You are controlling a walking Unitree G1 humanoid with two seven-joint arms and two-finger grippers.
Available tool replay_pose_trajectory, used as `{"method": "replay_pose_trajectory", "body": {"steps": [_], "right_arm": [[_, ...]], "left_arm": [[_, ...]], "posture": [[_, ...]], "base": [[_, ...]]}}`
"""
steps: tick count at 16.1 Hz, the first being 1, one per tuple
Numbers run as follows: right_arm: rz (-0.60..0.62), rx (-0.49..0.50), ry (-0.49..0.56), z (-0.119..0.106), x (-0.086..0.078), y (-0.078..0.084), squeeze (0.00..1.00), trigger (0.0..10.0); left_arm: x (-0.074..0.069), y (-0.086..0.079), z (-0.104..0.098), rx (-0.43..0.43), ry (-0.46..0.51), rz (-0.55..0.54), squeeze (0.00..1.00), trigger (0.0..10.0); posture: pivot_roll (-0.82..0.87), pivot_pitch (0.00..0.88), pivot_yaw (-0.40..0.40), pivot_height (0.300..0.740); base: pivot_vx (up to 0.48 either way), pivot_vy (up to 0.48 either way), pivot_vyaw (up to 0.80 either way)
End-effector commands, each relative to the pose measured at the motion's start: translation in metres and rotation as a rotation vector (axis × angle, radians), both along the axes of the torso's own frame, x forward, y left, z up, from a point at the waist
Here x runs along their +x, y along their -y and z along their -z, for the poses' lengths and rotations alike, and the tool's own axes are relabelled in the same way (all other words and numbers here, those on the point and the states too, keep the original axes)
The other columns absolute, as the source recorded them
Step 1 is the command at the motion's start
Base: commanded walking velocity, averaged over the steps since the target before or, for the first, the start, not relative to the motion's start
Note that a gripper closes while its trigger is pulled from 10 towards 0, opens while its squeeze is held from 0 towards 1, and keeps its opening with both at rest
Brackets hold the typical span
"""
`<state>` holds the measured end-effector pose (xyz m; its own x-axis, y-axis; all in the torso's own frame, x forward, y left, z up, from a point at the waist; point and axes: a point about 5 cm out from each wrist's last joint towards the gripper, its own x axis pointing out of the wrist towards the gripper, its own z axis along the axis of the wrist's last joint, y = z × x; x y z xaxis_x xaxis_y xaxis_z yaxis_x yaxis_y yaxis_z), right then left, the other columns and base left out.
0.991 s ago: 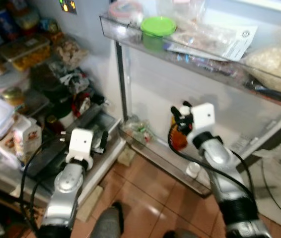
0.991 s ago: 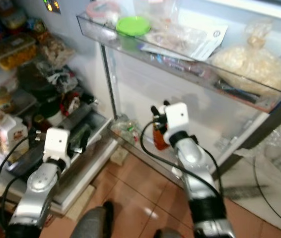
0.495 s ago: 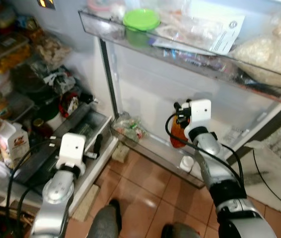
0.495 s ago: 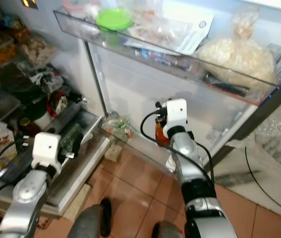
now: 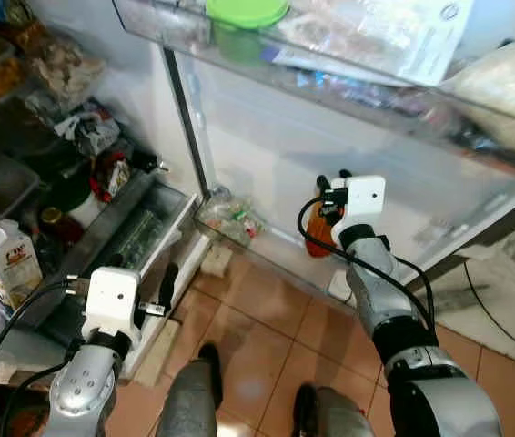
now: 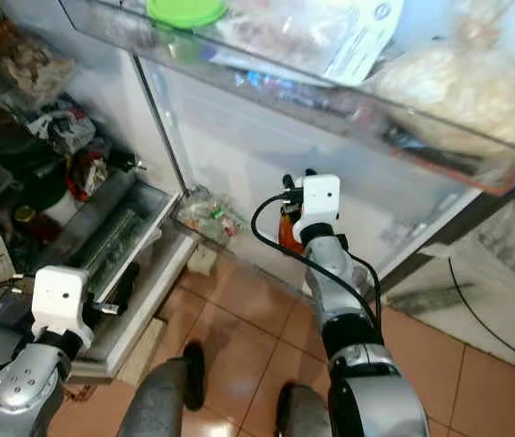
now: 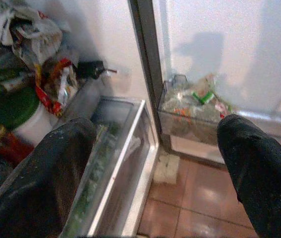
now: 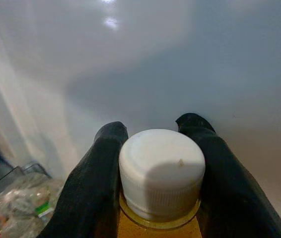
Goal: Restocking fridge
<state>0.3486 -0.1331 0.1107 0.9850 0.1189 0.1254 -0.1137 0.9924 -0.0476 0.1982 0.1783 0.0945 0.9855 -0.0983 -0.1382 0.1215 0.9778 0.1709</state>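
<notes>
— What's biggest from where you stand?

— The open fridge (image 5: 85,137) fills the left side of the head view, its shelves crammed with packets and jars. The fridge door (image 5: 394,182) swings out across the centre and right, white inside.

— And on the door?

— A clear upper shelf (image 5: 348,86) runs along the top of the frame, holding a green lid (image 5: 247,11), a printed paper (image 5: 421,45) and a pale bag (image 5: 512,86) at the far right. Lower down, the bottom door shelf (image 5: 230,238) has a small heap of sachets (image 5: 230,217) at its left end.

— Where's the bottle?

— The bottle (image 5: 319,232), amber with a white cap (image 8: 161,171), is at centre frame, down in the bottom door shelf, right of the sachets and close to the white door panel.

— Who has it?

— The right gripper (image 5: 333,193). In its wrist view the two black fingers (image 8: 93,183) are clamped on either side of the cap.

— The other arm?

— The left gripper (image 5: 165,287) sits at the lower left, near the pulled-out drawer (image 5: 139,232). Its fingers (image 7: 56,178) are spread apart, with nothing between them.

— Anything smaller?

— A carton (image 5: 3,259) at the left edge, and a small white-capped container in the bottom door shelf.
</notes>
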Motion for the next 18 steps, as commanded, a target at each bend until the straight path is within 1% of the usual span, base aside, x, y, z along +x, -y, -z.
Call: {"method": "replay_pose_trajectory", "body": {"steps": [1,3,4,5,7,9,10,12,15,18], "right_arm": [[0.051,0.001,0.039,-0.006,0.004,0.006,0.00,10.0],[0.070,0.011,0.036,-0.005,0.005,0.005,0.00,10.0],[0.073,0.009,0.010,0.001,0.005,0.003,0.00,10.0],[0.085,-0.005,-0.010,0.005,0.006,0.002,0.00,10.0],[0.088,0.012,-0.016,0.004,0.008,0.001,0.00,10.0],[0.073,-0.004,0.025,-0.003,0.009,0.000,0.00,10.0],[0.087,-0.009,0.017,-0.001,0.008,0.004,0.00,10.0],[0.110,-0.025,0.004,0.004,0.006,0.009,0.00,10.0],[0.143,-0.049,-0.034,0.015,0.003,0.008,0.00,10.0],[0.142,-0.051,-0.039,0.016,0.002,0.008,0.00,10.0]], "left_arm": [[-0.011,-0.001,-0.005,0.024,-0.007,-0.008,0.00,10.0],[-0.022,-0.002,-0.009,0.038,-0.017,-0.017,0.00,10.0],[-0.032,-0.004,-0.011,0.042,-0.032,-0.029,0.00,10.0],[-0.038,-0.006,-0.012,0.048,-0.044,-0.034,0.00,10.0],[-0.043,-0.006,-0.014,0.049,-0.050,-0.035,0.00,10.0],[-0.041,-0.005,-0.014,0.044,-0.048,-0.029,0.00,10.0],[-0.037,-0.003,-0.014,0.045,-0.042,-0.019,0.00,10.0],[-0.036,0.000,-0.016,0.044,-0.038,-0.016,0.00,10.0],[-0.043,0.000,-0.017,0.044,-0.053,-0.026,0.00,10.0],[-0.044,0.000,-0.017,0.044,-0.055,-0.027,0.00,10.0]], "posture": [[0.28,0.335,0.006,0.740],[0.32,0.350,0.008,0.740],[0.34,0.363,0.010,0.740],[0.35,0.369,0.014,0.740],[0.36,0.375,0.023,0.740],[0.35,0.370,0.026,0.740],[0.34,0.364,0.026,0.740],[0.34,0.367,0.021,0.740],[0.35,0.379,0.021,0.740],[0.35,0.379,0.021,0.740]], "base": [[0.000,0.000,0.00],[0.000,0.000,0.00],[0.000,0.000,0.00],[0.000,0.000,0.00],[0.000,0.000,0.00],[0.000,0.000,0.00],[0.000,0.000,0.00],[0.000,0.000,0.00],[0.000,0.000,0.00],[0.000,0.000,0.00]]}}
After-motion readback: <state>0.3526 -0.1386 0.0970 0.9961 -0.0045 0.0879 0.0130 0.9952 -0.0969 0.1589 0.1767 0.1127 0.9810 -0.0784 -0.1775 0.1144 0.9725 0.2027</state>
